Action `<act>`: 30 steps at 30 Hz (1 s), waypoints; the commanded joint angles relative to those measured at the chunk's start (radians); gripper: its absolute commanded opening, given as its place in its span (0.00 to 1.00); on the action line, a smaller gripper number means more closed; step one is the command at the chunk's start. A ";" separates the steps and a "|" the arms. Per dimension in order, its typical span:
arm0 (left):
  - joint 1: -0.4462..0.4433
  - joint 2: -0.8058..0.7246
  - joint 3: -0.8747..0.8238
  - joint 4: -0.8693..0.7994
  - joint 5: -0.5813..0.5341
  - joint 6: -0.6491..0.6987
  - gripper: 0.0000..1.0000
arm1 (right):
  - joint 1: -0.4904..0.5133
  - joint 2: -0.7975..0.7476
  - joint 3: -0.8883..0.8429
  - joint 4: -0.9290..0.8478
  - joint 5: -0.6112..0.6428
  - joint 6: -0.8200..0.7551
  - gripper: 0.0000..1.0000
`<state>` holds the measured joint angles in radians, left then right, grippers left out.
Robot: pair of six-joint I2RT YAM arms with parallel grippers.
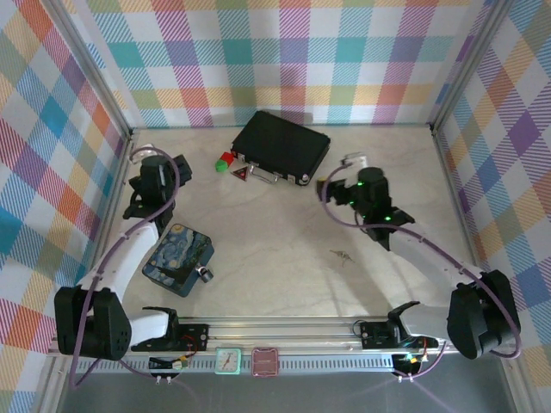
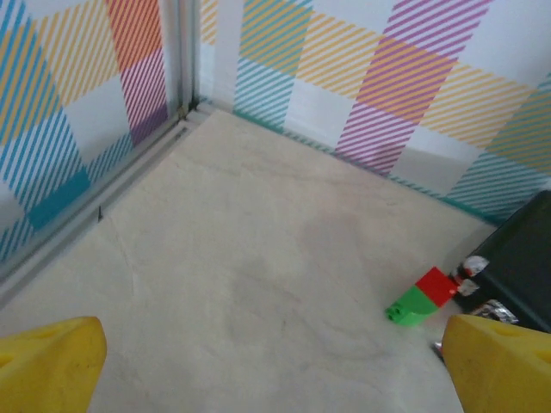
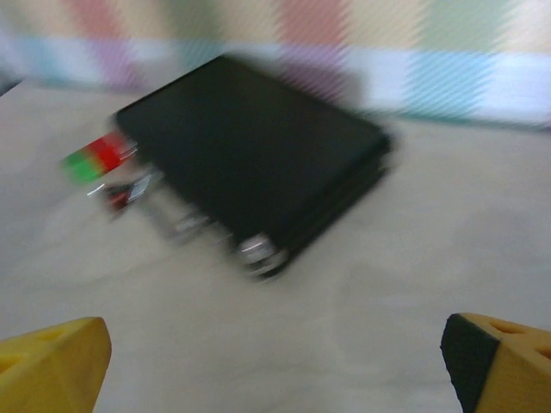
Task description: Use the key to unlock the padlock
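**Both arms open and empty, lock and key waiting on the counter**

And there it was: the left end effector (image 2: 275, 374) stood with its yellow fingers spread wide, nothing between them, aimed at the far left corner of the counter (image 1: 284, 232). Off to its right sat the red and green blocks (image 2: 424, 295). The right end effector (image 3: 275, 361) was just as wide open and just as empty, facing the black case (image 3: 258, 155). That view was blurred, so the finer detail was lost.

Neither one was near the job! The padlock (image 1: 204, 274) sat tight against the near right corner of the blue tin (image 1: 178, 256), close in front of the left arm. The key (image 1: 343, 255) lay flat on bare counter, well apart from the padlock and nearer the right arm.

That split looked handy: one item per arm, I'd say, with the left steadying the lock and the right bringing the key. Jaws held wide made sense for an approach, though a thin key lying flat promised an awkward pickup. Nothing of the task looked begun yet.
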<state>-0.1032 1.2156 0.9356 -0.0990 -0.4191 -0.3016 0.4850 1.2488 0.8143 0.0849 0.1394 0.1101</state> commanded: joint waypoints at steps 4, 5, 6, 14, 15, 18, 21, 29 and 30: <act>-0.004 -0.023 0.095 -0.594 0.185 -0.230 1.00 | 0.176 0.129 0.133 -0.514 -0.059 0.214 0.95; -0.006 -0.030 0.103 -0.658 0.206 -0.226 1.00 | 0.198 0.142 0.135 -0.543 -0.058 0.238 0.95; -0.007 -0.043 0.104 -0.705 0.211 -0.232 1.00 | 0.210 0.149 0.133 -0.558 -0.056 0.254 0.95; -0.096 -0.245 -0.030 -0.940 0.251 -0.388 1.00 | 0.234 0.174 0.092 -0.617 0.085 0.388 1.00; -0.128 -0.264 -0.058 -0.930 0.249 -0.424 1.00 | 0.233 0.178 0.101 -0.619 0.102 0.383 1.00; -0.228 -0.262 -0.121 -0.840 0.243 -0.495 1.00 | 0.233 0.191 0.139 -0.644 0.163 0.356 0.99; -0.332 -0.196 -0.131 -0.737 0.206 -0.516 1.00 | 0.228 0.190 0.170 -0.669 0.226 0.330 0.99; -0.371 0.001 -0.128 -0.506 0.222 -0.425 1.00 | 0.190 0.145 0.132 -0.658 0.189 0.331 0.99; -0.372 0.020 -0.136 -0.464 0.246 -0.402 1.00 | 0.190 0.136 0.121 -0.653 0.187 0.335 0.99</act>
<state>-0.4690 1.2022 0.8112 -0.7044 -0.2062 -0.7536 0.6800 1.4227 0.9569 -0.5507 0.3256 0.4446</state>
